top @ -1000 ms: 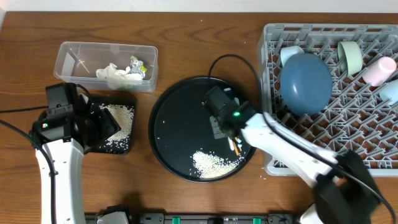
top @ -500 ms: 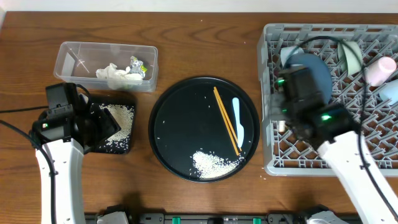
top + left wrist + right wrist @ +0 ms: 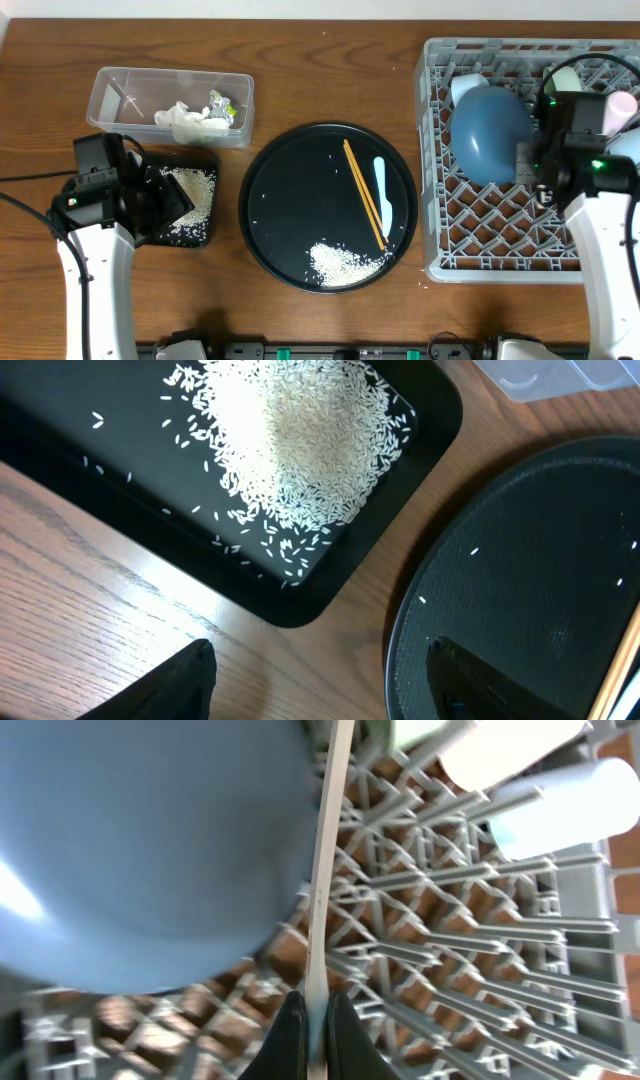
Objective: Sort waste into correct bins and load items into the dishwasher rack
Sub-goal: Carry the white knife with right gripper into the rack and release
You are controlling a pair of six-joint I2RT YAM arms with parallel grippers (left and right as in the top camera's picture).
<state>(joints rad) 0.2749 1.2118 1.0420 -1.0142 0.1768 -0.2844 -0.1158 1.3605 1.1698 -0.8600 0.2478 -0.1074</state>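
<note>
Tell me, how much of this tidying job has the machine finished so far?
Done: napkin and wrapper in the clear tub, some rice in the black tray, blue bowl and cups in the rack. In hand: the right gripper pinches a white utensil. Left: chopsticks, knife, rice pile.

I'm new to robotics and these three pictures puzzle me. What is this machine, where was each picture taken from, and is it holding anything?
These are two robot arms at a wooden table, each ending in a two-finger hand. One picture looks down from above; the other two come from cameras on the wrists.

From above you see a clear tub with a napkin and wrapper, a small black tray of rice, and a round black tray with rice, chopsticks and a white utensil. The grey rack holds a blue bowl and cups.

The left hand is open and empty above the tray's edge. The right hand pinches a thin pale stick over the rack.
</note>
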